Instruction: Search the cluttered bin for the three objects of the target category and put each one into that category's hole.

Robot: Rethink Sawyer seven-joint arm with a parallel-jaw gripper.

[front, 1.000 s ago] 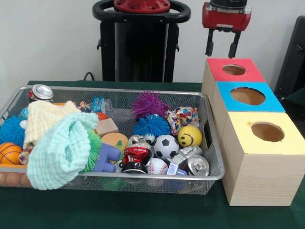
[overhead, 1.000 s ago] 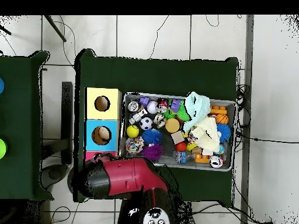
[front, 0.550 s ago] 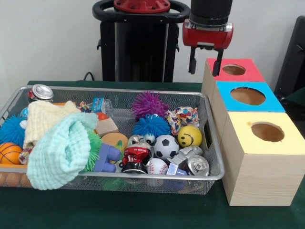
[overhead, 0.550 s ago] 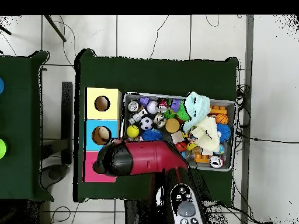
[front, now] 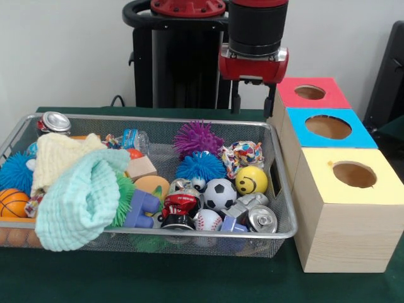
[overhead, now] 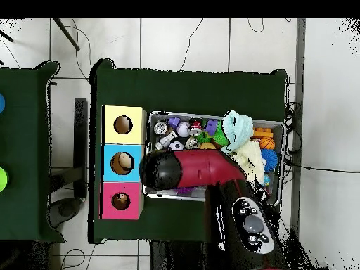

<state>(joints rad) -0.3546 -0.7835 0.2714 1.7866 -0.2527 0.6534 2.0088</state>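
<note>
Overhead, arm point(overhead: 204, 172) hides bin's point(front: 281, 208) near-robot toys; hand point(front: 252, 102) empty, parted.

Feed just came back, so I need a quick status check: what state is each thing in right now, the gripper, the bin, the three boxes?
gripper: open, empty, above the bin's far edge.
wire bin: full of clutter.
red box: hole unobstructed.
blue box: hole unobstructed.
yellow box: hole unobstructed.
mint cloth: bunched, draped over toys.
</note>
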